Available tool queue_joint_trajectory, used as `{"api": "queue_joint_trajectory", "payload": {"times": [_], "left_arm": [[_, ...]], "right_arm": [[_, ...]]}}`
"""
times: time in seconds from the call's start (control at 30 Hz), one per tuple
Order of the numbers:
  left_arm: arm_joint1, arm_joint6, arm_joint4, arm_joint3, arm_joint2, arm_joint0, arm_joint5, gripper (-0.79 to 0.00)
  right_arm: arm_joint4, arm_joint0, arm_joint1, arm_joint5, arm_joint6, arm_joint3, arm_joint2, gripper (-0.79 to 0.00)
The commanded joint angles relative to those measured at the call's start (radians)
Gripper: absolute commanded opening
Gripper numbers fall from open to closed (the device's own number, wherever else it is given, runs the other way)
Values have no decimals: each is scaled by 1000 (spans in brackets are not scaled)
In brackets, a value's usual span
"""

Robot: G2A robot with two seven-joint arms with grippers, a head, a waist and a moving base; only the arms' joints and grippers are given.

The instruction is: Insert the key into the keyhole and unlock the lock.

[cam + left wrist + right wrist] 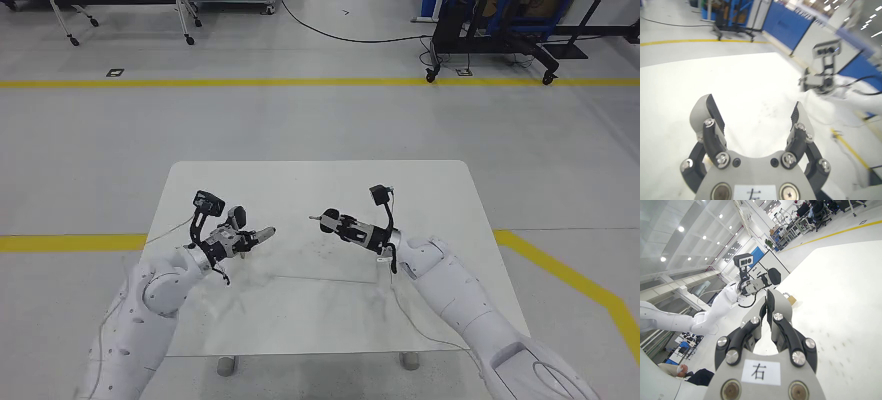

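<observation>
Lock (791, 299): by right wrist, lying on desk (838, 275) just beyond right pincer (767, 303), clenched, perhaps on a key, unclear. By left wrist: left pincer (753, 102) released, empty. From above: both apart over desk. Risk: unheld lock skidding under key's push.

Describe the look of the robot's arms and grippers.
The left arm and right arm have glossy white shells. The left gripper and right gripper share grey metal fingers, black ribbed pads, black linkages, silver screws and a white label with one black character. Black cameras are mounted at both wrists.
</observation>
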Motion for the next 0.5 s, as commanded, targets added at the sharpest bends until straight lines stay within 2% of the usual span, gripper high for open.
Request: {"api": "queue_joint_trajectory", "payload": {"times": [0.0, 0.1, 0.2, 0.27, 0.3, 0.47], "left_arm": [[0, 4, 298, -99, 23, 86, 220, 0], [-7, 11, 380, -85, 59, 103, 337, 0], [-15, 41, 374, -42, 77, 82, 387, 0], [-19, 47, 360, -13, 85, 65, 397, -142], [-21, 41, 359, 0, 90, 57, 399, -188], [-27, -3, 364, 35, 108, 27, 405, -299]], "right_arm": [[0, 0, 0, 0, 0, 0, 0, -785], [0, 0, 0, 0, 0, 0, 0, -785], [0, 0, 0, 0, 0, 0, 0, -785], [0, 0, 0, 0, 0, 0, 0, -785], [0, 0, 0, 0, 0, 0, 0, -785], [0, 0, 0, 0, 0, 0, 0, -785]]}}
